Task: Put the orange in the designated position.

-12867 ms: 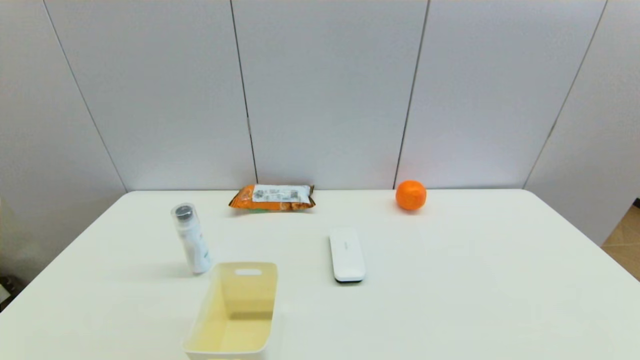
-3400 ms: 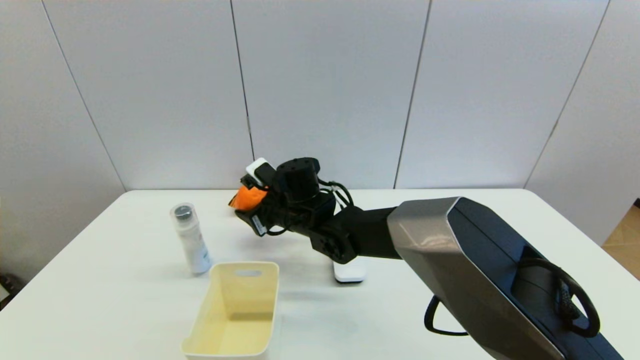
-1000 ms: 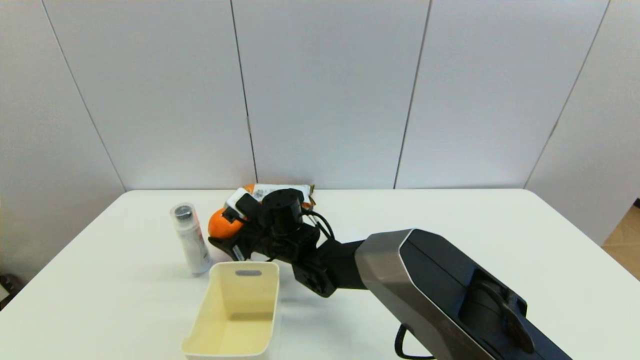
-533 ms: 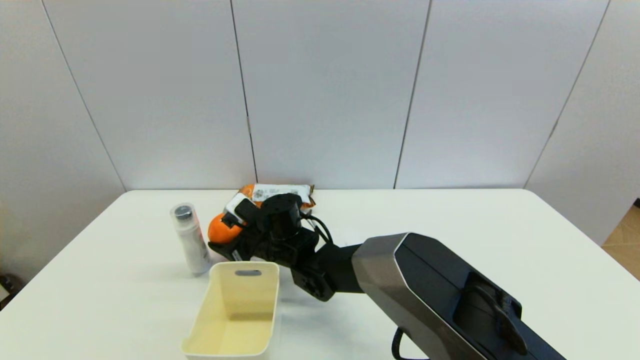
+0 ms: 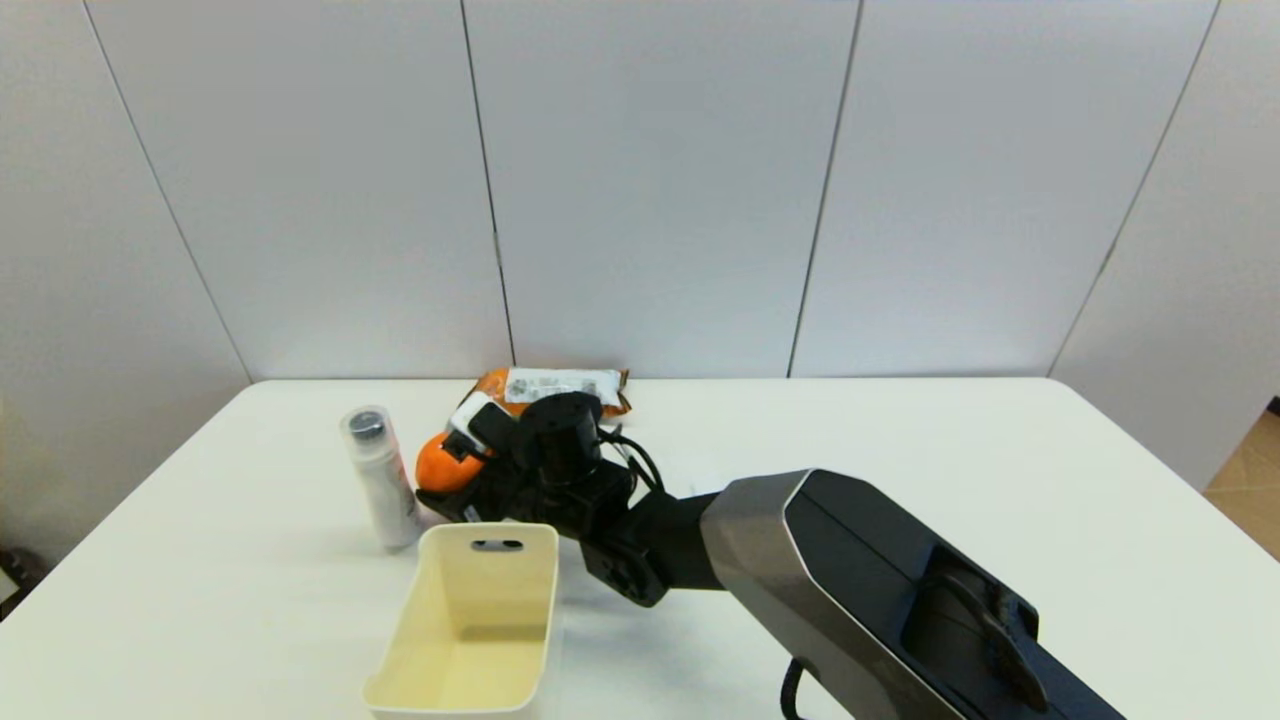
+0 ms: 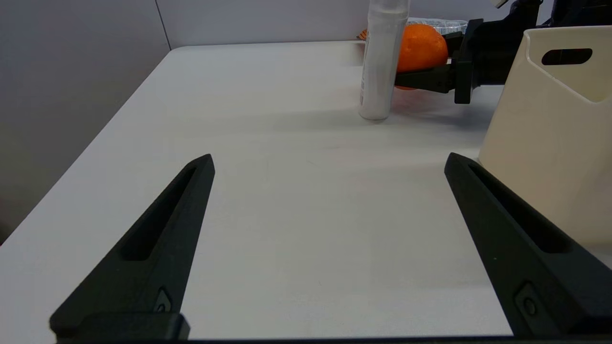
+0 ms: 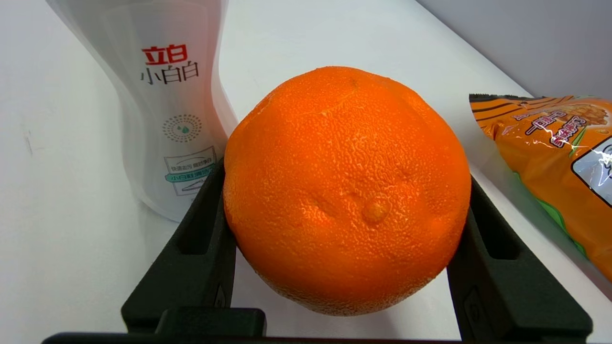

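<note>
- Head view: right arm [image 5: 850, 590] is reaching across the table [image 5: 900, 470] to the far left area, right gripper [image 5: 445, 480] sitting between bottle [image 5: 380, 478] and packet [image 5: 552, 388], just behind the bin [image 5: 470, 625]. Most of the orange [image 5: 437, 464] is showing past the wrist here.
- Right wrist view is filling in the rest: both fingers [image 7: 201, 239] are pressing on opposite sides of the orange [image 7: 346, 191], holding it. Bottle [image 7: 158, 105] is just beside one finger; packet [image 7: 559, 157] is lying near the other side.
- Left wrist view is giving the side-on angle: orange [image 6: 423, 47] is sitting low over the table, partly behind the bottle [image 6: 381, 62]; can't tell if it is touching the surface.
- Orange is looking round, bright, dimpled skin, a few shallow dents and a small pimple on the facing side.
- Left gripper [image 6: 330, 167] is out of the head view; its own camera is showing fingers spread wide over bare table, bin wall [image 6: 540, 134] beside one finger, holding nothing.
</note>
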